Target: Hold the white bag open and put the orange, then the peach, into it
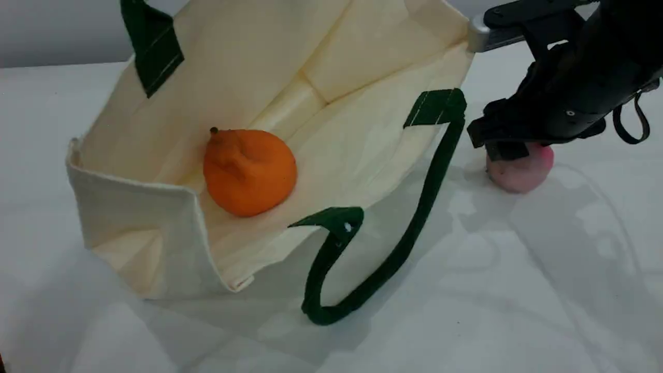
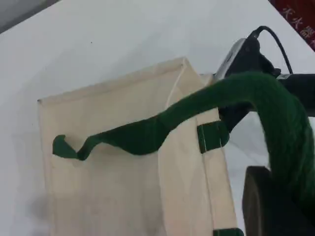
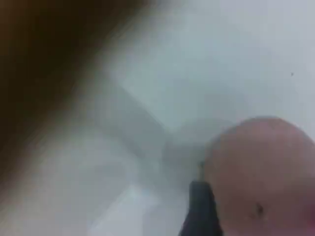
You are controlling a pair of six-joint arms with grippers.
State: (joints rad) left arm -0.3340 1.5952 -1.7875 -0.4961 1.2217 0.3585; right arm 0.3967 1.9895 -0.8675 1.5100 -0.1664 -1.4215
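Observation:
The white bag [image 1: 155,207] lies on its side with its mouth open toward the camera, and the orange [image 1: 249,171] rests inside on the lower wall. Its upper green handle [image 2: 142,135] runs over my left gripper [image 2: 275,196], which is shut on it and out of the scene view. The peach [image 1: 523,171] sits on the table right of the bag. My right gripper [image 1: 518,153] is down over it. In the right wrist view one dark fingertip [image 3: 201,211] touches the peach [image 3: 266,172] on its left side; the other finger is hidden.
The bag's lower green handle [image 1: 414,228] loops out across the white table between the bag and the peach. The right arm's dark body [image 1: 580,77] hangs beyond the bag's right rim.

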